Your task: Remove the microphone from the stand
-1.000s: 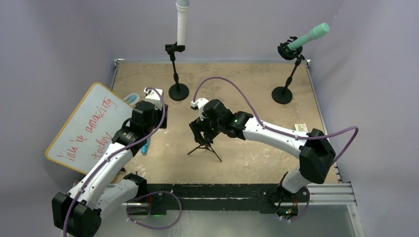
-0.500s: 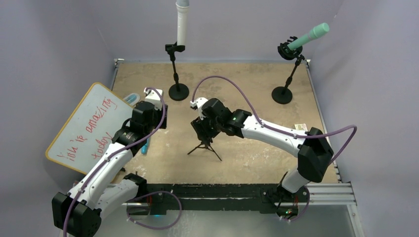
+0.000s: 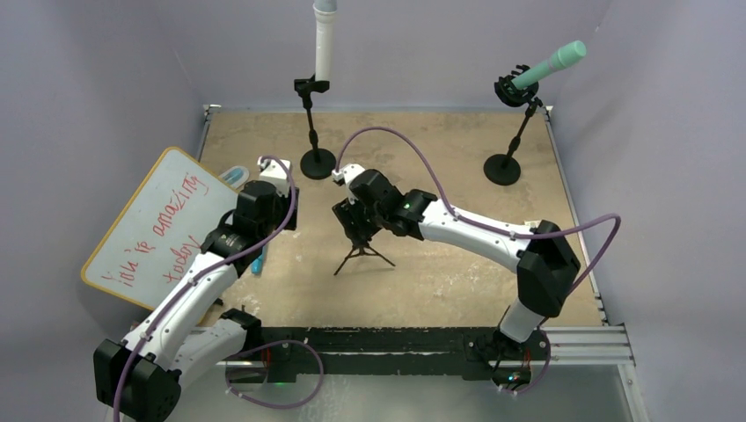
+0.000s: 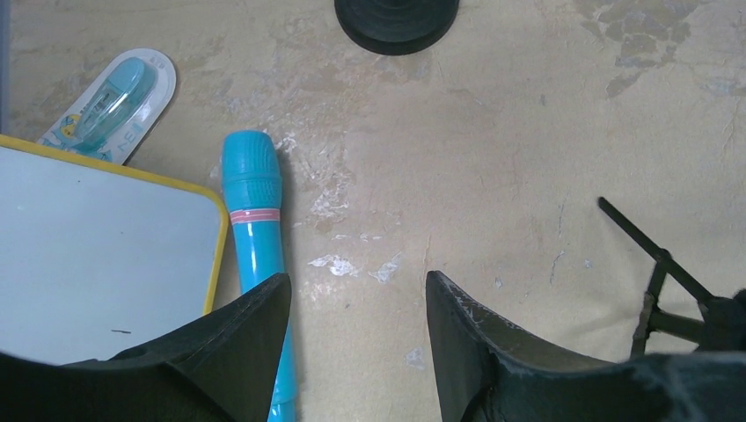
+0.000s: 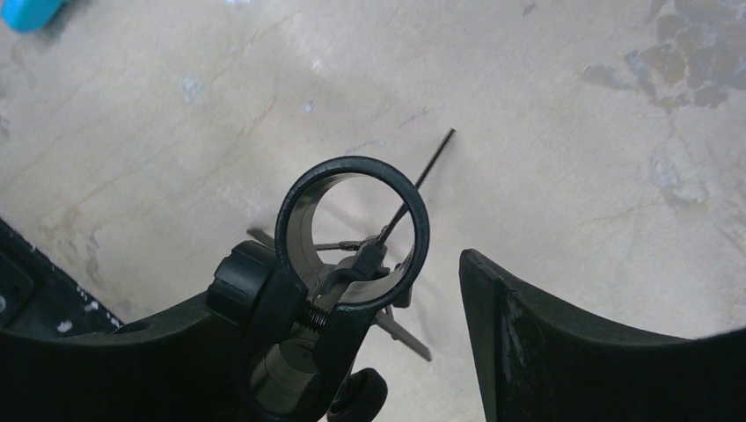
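A small black tripod stand [image 3: 364, 256] stands mid-table; its ring clip [image 5: 352, 230] is empty. My right gripper [image 5: 365, 274] straddles that clip: the clip's knob rests against the left finger, and a gap separates the ring from the right finger [image 5: 528, 325]. A blue microphone [image 4: 255, 220] lies flat beside the whiteboard [image 4: 88, 246]. My left gripper [image 4: 356, 286] hovers open just right of it, holding nothing. A white microphone [image 3: 324, 44] stands upright in the back-middle stand [image 3: 312, 123]. A green microphone [image 3: 550, 63] sits tilted in the back-right stand [image 3: 517, 136].
The yellow-edged whiteboard [image 3: 154, 229] with red writing overhangs the table's left edge. A packaged correction tape [image 4: 114, 101] lies near the blue microphone's head. The round base [image 4: 396, 18] of the back-middle stand is ahead of my left gripper. Purple walls enclose the table.
My right gripper has moved slightly back and left, and its jaws have narrowed around the tripod's clip. The tripod's legs shifted with it. The left arm has not moved.
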{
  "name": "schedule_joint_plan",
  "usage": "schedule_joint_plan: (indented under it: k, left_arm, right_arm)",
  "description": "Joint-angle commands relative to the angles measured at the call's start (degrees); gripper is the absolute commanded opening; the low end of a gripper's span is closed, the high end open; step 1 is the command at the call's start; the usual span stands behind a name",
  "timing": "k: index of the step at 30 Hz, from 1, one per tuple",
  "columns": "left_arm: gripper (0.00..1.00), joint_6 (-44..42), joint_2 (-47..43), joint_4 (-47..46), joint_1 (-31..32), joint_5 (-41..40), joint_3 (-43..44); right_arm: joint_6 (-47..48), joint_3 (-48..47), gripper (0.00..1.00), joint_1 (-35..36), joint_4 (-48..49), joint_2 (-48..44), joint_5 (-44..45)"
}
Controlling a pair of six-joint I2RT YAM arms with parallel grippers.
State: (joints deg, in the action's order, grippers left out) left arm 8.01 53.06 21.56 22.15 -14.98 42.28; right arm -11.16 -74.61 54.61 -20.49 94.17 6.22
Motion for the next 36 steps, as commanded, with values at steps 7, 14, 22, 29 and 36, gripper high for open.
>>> schedule_joint_plan:
  k: [7,14,22,29,36]
  left_arm:
    - [0.55,1.0,0.9,-0.5,-0.3,0.0,0.5]
    - [0.55,1.2,1.9,-0.4,-0.3,0.5,0.6]
    - [0.55,0.7,3.7,-0.2,-0.3,0.0,1.0]
    - [0.55,0.4,4.8,-0.3,-0.3,0.7,1.3]
    - [0.55,0.6,3.9,-0.1,-0.3,1.0,1.3]
  right_arm:
    - [0.8,-11.7,0.25,-10.7,6.0,9.2,4.6]
    - [3.0,-22.3,0.26,-18.2,9.4,18.9,5.6]
    - [-1.5,-35.6,0.27,-27.8,10.2,30.3,0.5]
    - [-0.9,-31.0,0.38,-28.2,12.2,26.9,-3.5]
    - [1.6,-28.6,0.49,-28.2,11.6,23.4,-12.7]
